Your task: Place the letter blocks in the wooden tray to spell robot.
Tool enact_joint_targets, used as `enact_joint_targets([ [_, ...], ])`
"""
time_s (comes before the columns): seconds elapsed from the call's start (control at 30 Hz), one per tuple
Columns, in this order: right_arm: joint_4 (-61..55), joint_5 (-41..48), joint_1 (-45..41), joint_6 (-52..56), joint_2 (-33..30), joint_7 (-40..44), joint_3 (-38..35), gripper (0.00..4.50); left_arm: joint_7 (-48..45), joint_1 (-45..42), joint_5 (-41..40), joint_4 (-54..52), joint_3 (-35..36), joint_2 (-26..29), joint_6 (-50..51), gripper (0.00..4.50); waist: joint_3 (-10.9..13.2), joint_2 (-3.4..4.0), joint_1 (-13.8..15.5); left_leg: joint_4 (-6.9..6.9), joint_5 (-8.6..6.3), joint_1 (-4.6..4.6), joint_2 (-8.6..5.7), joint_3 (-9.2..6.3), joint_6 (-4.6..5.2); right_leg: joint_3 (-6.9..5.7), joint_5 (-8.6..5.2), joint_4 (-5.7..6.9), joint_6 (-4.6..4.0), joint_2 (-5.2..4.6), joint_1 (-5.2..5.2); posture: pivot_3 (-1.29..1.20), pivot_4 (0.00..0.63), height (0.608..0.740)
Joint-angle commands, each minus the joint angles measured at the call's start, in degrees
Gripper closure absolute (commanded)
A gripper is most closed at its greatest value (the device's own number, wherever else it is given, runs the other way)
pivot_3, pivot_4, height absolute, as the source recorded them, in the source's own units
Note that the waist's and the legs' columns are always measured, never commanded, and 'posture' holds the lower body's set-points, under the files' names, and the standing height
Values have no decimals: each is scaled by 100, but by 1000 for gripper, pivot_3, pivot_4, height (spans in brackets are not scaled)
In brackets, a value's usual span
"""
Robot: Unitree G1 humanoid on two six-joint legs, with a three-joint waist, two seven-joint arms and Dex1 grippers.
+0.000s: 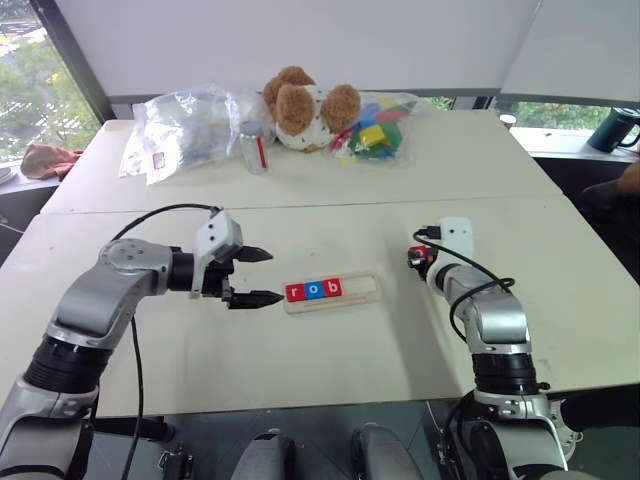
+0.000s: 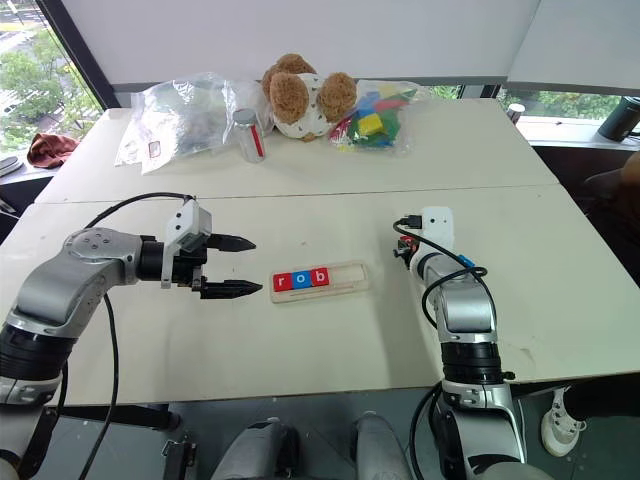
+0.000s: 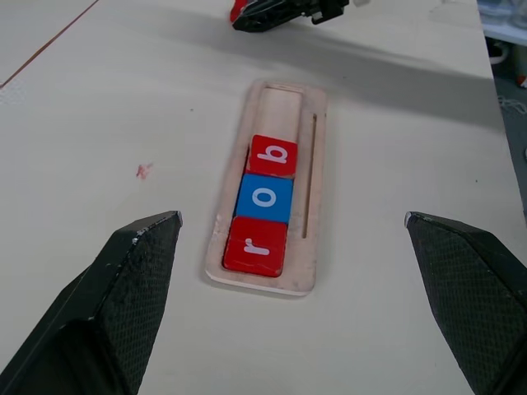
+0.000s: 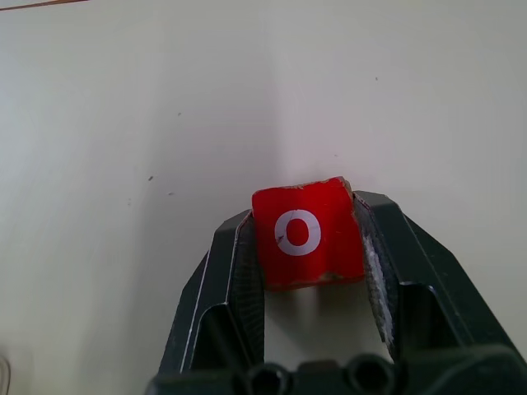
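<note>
The wooden tray lies at the middle of the near table. In its left part sit a red letter block "r", a blue "o" and a red "b"; the right part of the slot is bare. My left gripper hovers open just left of the tray's left end, pointing at it, with nothing between its fingers. To the right of the tray, low over the table, my right gripper is shut on a red letter block "o".
On the far table stand a teddy bear, a clear plastic bag, a small bottle and a bag of multicoloured toy blocks. A seam divides the two tables. A dark mug is at far right.
</note>
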Motion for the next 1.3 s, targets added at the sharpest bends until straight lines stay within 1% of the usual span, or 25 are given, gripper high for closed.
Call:
enact_joint_targets([
  [0.03, -1027, 101, 102, 565, 174, -279, -218, 3308, -14, -12, -45, -164, 152, 60, -59, 0, 0, 1, 4, -1, 0, -1, 0, -2, 0, -1, 0, 0, 0, 0, -1, 0, 150, 740],
  [0.07, -1705, 169, 216, 1200, 451, -382, -327, 3308, -45, -33, -33, -141, 123, 62, -76, 0, 0, 1, 2, -4, 0, -3, 0, -2, 0, 0, 0, 1, 0, 0, -3, 0, 150, 740],
  [0.17, -3213, 196, 562, 2726, 1195, -652, -525, 3308, -117, -135, 29, 3, 40, 31, -152, 0, 0, 1, 2, -5, 1, -16, 4, -8, -2, -2, 0, 14, 0, 4, -18, 0, 150, 740],
  [0.23, -3738, 113, 653, 3360, 1557, -792, -622, 3308, -158, -223, 81, 119, -24, -13, -212, 0, 0, 1, 1, -6, 1, -21, 4, -9, -2, -3, 0, 14, 0, 4, -24, 0, 150, 740],
  [0.37, -3966, -41, 640, 3921, 1750, -1000, -667, 3308, -264, -326, 134, 259, -95, -70, -286, 0, 0, 1, 1, 1, 1, -20, -8, -3, 0, -6, 0, 5, 0, 4, -18, 0, 150, 740],
  [0.57, -3774, -130, 955, 3868, 1626, -1133, -461, 3308, -330, -454, 205, 411, -151, -131, -342, 0, 0, 1, -9, 0, 1, -16, -10, -7, 0, -12, 0, 1, 0, 6, -18, 0, 150, 740],
  [0.63, -3748, -66, 951, 3844, 1643, -1079, -387, 2281, -342, -454, 214, 415, -155, -118, -351, 0, 0, 1, -27, -1, 1, -15, -8, -7, 0, -12, 0, 2, 0, 8, -17, 0, 150, 740],
  [0.67, -3728, -68, 941, 3852, 1620, -1080, -367, 1964, -342, -453, 219, 407, -157, -112, -353, 0, 0, 1, -28, -2, 1, -15, -7, -7, 0, -11, 0, 1, -1, 9, -17, 0, 150, 740],
  [0.77, -3711, -81, 916, 3909, 1502, -1060, -370, 426, -342, -455, 308, 384, -187, -63, -399, 0, 0, 1, -23, -2, 1, -15, -5, -7, 0, -11, 0, 1, 0, 11, -17, 0, 150, 740],
  [0.8, -3737, -78, 891, 3950, 1440, -1042, -381, 39, -336, -451, 327, 396, -173, -58, -409, 0, 0, 1, -10, -2, 1, -15, -5, -7, 0, -11, 0, 1, 0, 10, -17, 0, 150, 740],
  [0.87, -3864, -24, 818, 3983, 1103, -921, -349, 39, -335, -440, 321, 428, -125, -57, -407, 0, 0, 1, 19, -1, 1, -15, -8, -7, 0, -12, 0, 0, 0, 8, -13, 0, 150, 740],
  [0.9, -3911, 34, 774, 3927, 836, -812, -280, 39, -352, -426, 325, 446, -111, -46, -421, 0, 0, 1, 22, -1, 0, -15, -9, -7, 1, -12, 0, 0, 0, 6, -13, 0, 150, 740],
  [0.97, -3942, 219, 682, 3224, -98, -301, 61, 39, -384, -405, 337, 469, -102, -27, -442, 0, 3, 6, 12, 0, -1, -16, -11, -5, 3, -12, 0, -3, 0, 4, -12, 0, 150, 740],
  [1.07, -3574, 948, 476, 2477, -1034, 943, 106, 39, -420, -397, 353, 514, -115, -20, -487, 0, 4, 5, -28, -1, -3, -14, -9, -2, 7, -14, -1, -15, 0, 7, -9, 0, 150, 740],
  [1.17, -2852, 1362, 853, 716, -2487, 2800, 319, 39, -509, -401, 343, 498, -165, -15, -488, 0, 5, 3, -28, -9, -8, 17, 9, -6, 14, -15, -2, -30, -1, 29, 23, 0, 150, 740],
  [1.2, -2562, 1465, 979, 318, -2807, 3228, 325, 39, -535, -410, 361, 512, -180, -10, -504, 0, 5, 3, -11, -18, -11, 31, 11, -7, 20, -15, -3, -37, -1, 31, 38, 0, 150, 740],
  [1.3, -1663, 1850, 1216, -569, -3300, 4240, 130, 39, -559, -415, 400, 505, -174, 19, -521, 0, 8, -2, 18, -15, -19, 41, 15, -10, 33, -21, -3, -76, -1, 34, 74, 0, 150, 740],
])
